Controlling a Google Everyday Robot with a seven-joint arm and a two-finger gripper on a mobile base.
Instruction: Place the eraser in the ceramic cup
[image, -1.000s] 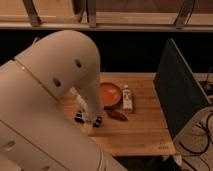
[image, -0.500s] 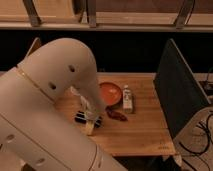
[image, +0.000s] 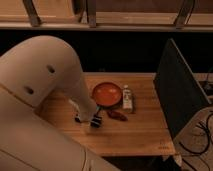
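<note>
My gripper (image: 93, 120) is low over the wooden table (image: 140, 135), at the end of the big white arm (image: 45, 85), just left of and in front of the orange-red bowl. A small pale whitish bottle (image: 127, 98) stands right of the bowl, about a hand's width right of the gripper. A small dark reddish object (image: 117, 114) lies between the gripper and the bottle. I cannot make out the eraser; something pale shows at the gripper's tip, but I cannot tell what it is.
A wide shallow orange-red bowl (image: 107, 94) sits mid-table. A tall dark panel (image: 181, 95) stands along the table's right side, with cables (image: 204, 131) on the floor beyond it. A dark shelf runs behind the table.
The arm's bulk has swung left, uncovering more of the bowl. The gripper has stayed at nearly the same spot on the table.
</note>
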